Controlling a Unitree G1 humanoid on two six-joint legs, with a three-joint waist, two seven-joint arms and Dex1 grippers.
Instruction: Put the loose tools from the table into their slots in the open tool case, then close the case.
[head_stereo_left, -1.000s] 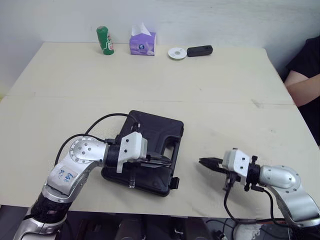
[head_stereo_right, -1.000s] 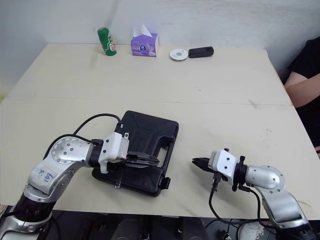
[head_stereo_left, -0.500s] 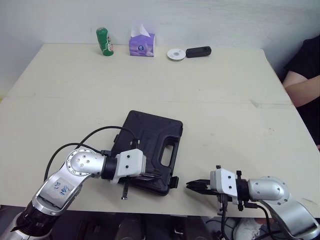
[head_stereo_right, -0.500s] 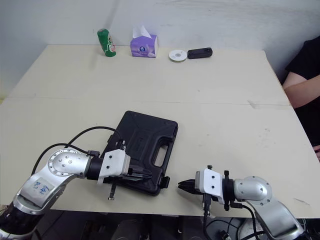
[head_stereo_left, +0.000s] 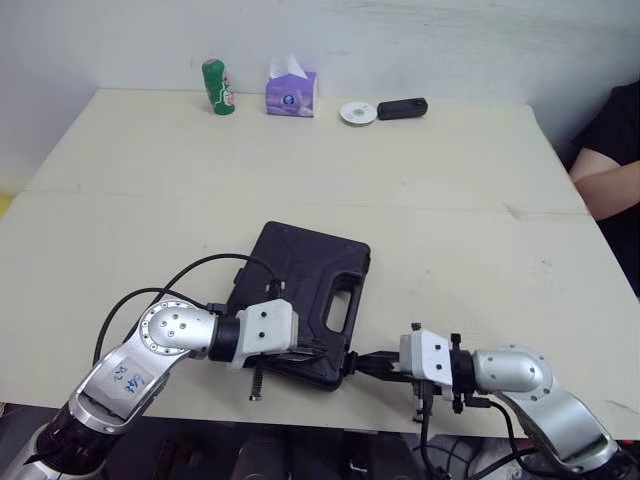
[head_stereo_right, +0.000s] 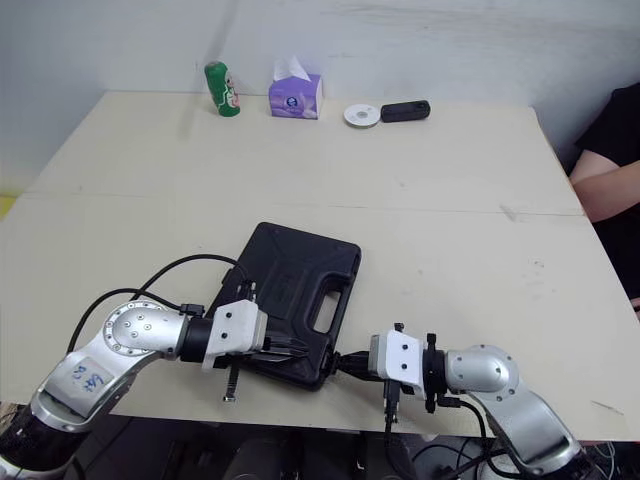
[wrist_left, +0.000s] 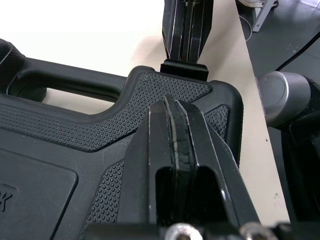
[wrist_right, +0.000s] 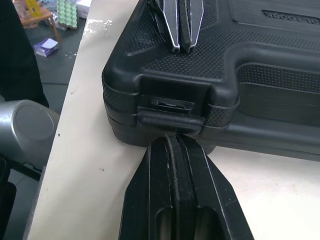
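Case: the tool case (head_stereo_left: 305, 290) is lying flat in the lower centre of the head view, with its lid down on the base and the handle edge facing the right of the frame.
Loose tools: you are seeing none on the table (head_stereo_left: 450, 180), so the filling step is reading as done (the slots are hidden under the lid and can't be checked).
Left gripper: the left gripper (wrist_left: 172, 102) is pressing its tips on the textured lid near the lower corner, fingers together and holding nothing.
Right gripper: the right gripper (wrist_right: 175, 142) is lying low on the tabletop, fingers together, tips touching the underside of the latch (wrist_right: 170, 112) at the case's lower right corner.
Latch: the tab is still sticking out from the case's side. It is not snapped home yet.
Far edge: a green can (head_stereo_left: 217, 86), a tissue box (head_stereo_left: 291, 92), a white disc (head_stereo_left: 357, 112) and a black device (head_stereo_left: 402, 107) are standing along the top of the frame, well apart from the case.
Bystander: a person's arm (head_stereo_left: 610, 185) is showing at the right edge.
Progress: you are working the last step, and only securing the latch appears to be left.
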